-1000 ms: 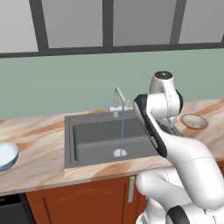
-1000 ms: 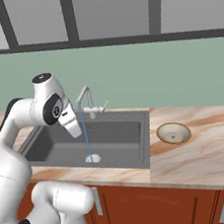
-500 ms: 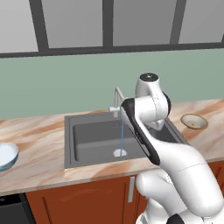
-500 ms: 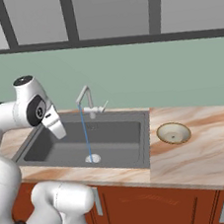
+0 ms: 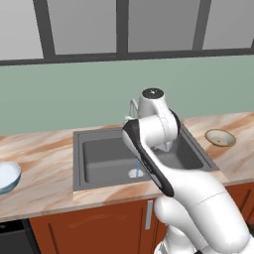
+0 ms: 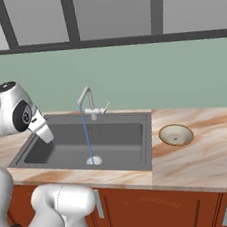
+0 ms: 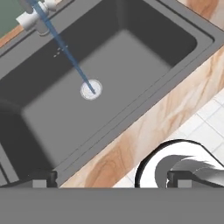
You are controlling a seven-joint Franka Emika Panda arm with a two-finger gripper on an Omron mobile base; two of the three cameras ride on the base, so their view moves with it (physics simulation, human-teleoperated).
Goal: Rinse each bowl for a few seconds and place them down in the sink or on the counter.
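1. The sink (image 6: 64,146) basin lies bare across its dark floor, open from above; only the drain (image 6: 93,160) marks it.
2. The tap (image 6: 86,101) stands at the back rim, its thin water stream (image 6: 86,136) falling to the drain and splitting the basin's middle.
3. The beige bowl (image 6: 176,134) sits on the table (image 6: 200,150) just right of the sink; bare table surrounds it.
4. The pale blue bowl (image 5: 6,176) sits on the table well left of the sink, with bare table between.

pale bowl (image 5: 7,177) cut by frame edge, arm hiding tap (image 5: 133,106)
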